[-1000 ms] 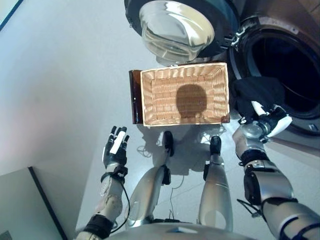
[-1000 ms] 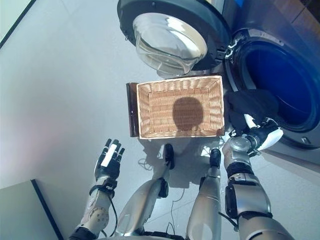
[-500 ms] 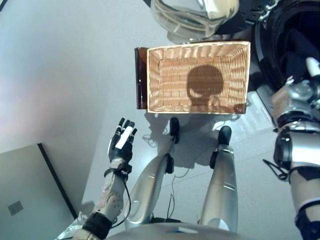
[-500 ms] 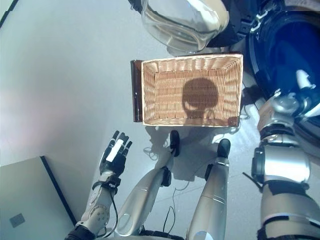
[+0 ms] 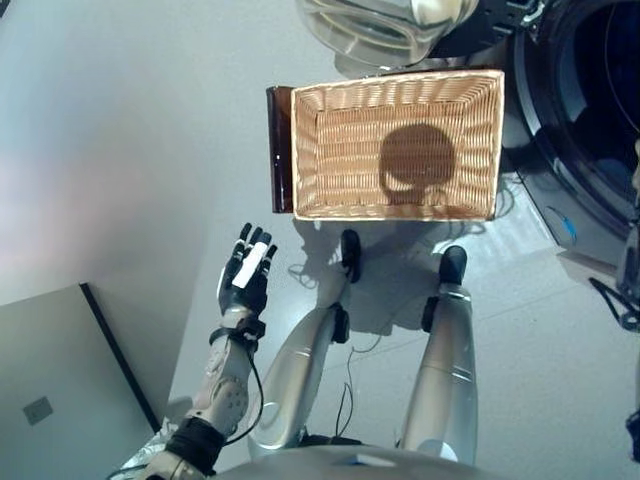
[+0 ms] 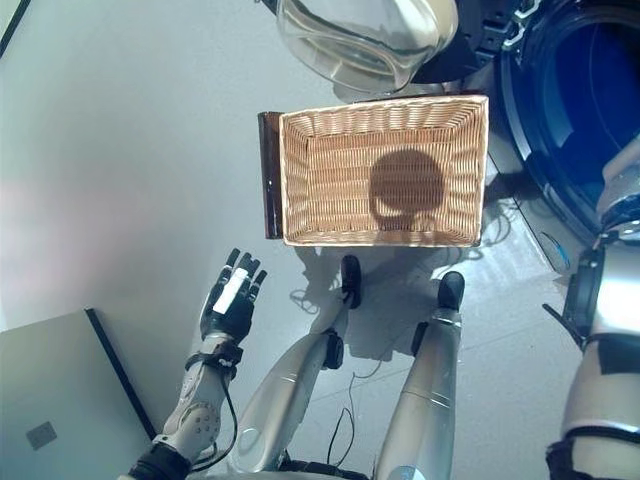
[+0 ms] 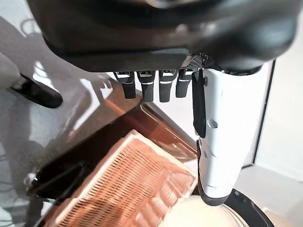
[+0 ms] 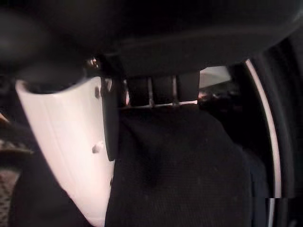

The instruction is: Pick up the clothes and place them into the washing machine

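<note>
In the eye views the right arm now reaches past the frame edge into the washer (image 6: 585,110); a second ago its hand and the black cloth were outside by the door rim, so loading looks nearly done. The basket (image 5: 395,205) is empty. The left hand (image 5: 246,280) hangs idle over the floor, fingers straight.

The left wrist view confirms that loose, empty hand.

Only the right wrist view shows the right hand (image 8: 66,142): thumb and fingers pinch the cloth (image 8: 175,175) inside the drum.
</note>
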`<state>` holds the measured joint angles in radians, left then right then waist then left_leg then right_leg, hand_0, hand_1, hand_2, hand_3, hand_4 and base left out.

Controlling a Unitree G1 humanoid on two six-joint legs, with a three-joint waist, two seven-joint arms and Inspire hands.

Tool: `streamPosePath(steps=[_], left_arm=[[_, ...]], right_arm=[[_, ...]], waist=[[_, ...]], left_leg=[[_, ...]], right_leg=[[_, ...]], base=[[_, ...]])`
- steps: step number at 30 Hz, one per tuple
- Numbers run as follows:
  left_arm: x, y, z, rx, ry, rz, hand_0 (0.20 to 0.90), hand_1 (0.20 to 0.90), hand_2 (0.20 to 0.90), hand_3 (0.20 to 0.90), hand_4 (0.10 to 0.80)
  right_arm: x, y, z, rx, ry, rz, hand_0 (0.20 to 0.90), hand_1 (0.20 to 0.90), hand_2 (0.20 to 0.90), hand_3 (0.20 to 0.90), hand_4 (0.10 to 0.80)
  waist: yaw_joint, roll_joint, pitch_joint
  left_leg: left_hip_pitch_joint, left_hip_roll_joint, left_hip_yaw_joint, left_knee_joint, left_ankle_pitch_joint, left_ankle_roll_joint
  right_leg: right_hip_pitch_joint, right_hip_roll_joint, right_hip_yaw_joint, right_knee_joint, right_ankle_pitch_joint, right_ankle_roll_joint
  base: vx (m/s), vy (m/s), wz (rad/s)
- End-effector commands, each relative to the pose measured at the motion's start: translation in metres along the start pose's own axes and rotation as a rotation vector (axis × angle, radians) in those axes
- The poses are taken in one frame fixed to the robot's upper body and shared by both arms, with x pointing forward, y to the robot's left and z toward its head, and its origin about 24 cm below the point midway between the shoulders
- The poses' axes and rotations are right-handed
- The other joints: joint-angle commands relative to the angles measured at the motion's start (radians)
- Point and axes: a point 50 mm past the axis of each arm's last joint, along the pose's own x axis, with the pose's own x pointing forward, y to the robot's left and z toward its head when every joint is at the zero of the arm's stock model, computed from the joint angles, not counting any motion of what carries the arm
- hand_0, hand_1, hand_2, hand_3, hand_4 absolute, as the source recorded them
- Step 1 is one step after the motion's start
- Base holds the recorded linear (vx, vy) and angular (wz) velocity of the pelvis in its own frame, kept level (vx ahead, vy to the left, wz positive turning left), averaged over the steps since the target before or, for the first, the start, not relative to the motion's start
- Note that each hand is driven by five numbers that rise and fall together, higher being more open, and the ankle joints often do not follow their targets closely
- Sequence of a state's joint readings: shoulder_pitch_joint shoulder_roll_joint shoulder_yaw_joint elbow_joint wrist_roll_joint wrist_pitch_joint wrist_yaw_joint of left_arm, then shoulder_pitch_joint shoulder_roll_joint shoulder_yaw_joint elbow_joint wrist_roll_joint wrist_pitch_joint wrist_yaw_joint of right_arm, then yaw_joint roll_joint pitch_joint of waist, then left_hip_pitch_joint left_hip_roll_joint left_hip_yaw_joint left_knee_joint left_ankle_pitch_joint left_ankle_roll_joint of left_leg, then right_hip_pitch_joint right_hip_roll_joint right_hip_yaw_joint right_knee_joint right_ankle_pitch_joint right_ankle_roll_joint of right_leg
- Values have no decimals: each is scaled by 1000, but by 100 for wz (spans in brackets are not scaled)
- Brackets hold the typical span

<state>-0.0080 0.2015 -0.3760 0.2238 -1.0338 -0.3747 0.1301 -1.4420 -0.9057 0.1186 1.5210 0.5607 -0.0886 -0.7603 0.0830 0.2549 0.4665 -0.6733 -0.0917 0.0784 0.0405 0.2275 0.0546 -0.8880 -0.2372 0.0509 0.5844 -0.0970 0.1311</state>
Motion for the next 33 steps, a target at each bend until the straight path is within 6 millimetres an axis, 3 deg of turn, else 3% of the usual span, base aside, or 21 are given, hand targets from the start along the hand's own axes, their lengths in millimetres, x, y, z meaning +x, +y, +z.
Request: streamPosePath(steps=[1, 9, 15, 16, 20, 24, 33], left_arm=[[2, -9, 32, -24, -153, -58, 900, 900, 900, 900, 800], [-2, -10, 39, -31, -178, -64, 900, 900, 900, 900, 800], [-3, -15, 40, -37, -184, -83, 900, 900, 900, 900, 800], [-3, -17, 40, -37, -181, -89, 900, 900, 900, 900, 800], [-3, -16, 42, -43, -192, -93, 900, 900, 900, 900, 800], [-2, -17, 50, -31, -229, -103, 900, 900, 900, 900, 800], [-1, -15, 59, -9, -265, -97, 900, 900, 900, 900, 800]], right_arm=[[27, -59, 117, 139, -338, -165, 200, 200, 200, 200, 300], [26, -72, 141, 147, -391, -217, 200, 200, 200, 200, 300], [19, -58, 143, 63, -434, -174, 200, 200, 200, 200, 300], [19, -53, 138, 32, -427, -148, 900, 900, 900, 900, 800], [21, -50, 131, -51, -441, -122, 900, 900, 900, 900, 800], [22, -49, 122, -155, -464, -122, 900, 900, 900, 900, 800], [24, -47, 112, -186, -452, -128, 900, 900, 900, 900, 800]], waist=[[-30, 70, 42], [-38, 73, 42], [-44, 69, 53], [-42, 68, 53], [-39, 74, 54], [-37, 73, 53], [-33, 62, 53]], left_leg=[[-46, 40, 21, 206, -189, -97], [-68, 47, 37, 198, -187, -98], [-109, 55, 51, 219, -190, -97], [-109, 51, 41, 228, -214, -103], [-136, 56, 53, 233, -193, -96], [-150, 48, 44, 260, -220, -101], [-206, 42, 43, 303, -226, -97]], right_leg=[[12, 43, -24, -52, 1, -40], [-30, 57, -2, -47, 0, -42], [-78, 69, 12, -22, -1, -49], [-78, 67, 19, -11, -27, -45], [-110, 66, 14, -2, -2, -51], [-123, 66, 25, 29, -30, -50], [-171, 66, 29, 66, -28, -58]], base=[[0, 0, 0], [-3, -8, -2], [1, -16, -5], [0, 0, 0], [-14, -3, -4], [9, 13, 1], [-43, 22, 3]])
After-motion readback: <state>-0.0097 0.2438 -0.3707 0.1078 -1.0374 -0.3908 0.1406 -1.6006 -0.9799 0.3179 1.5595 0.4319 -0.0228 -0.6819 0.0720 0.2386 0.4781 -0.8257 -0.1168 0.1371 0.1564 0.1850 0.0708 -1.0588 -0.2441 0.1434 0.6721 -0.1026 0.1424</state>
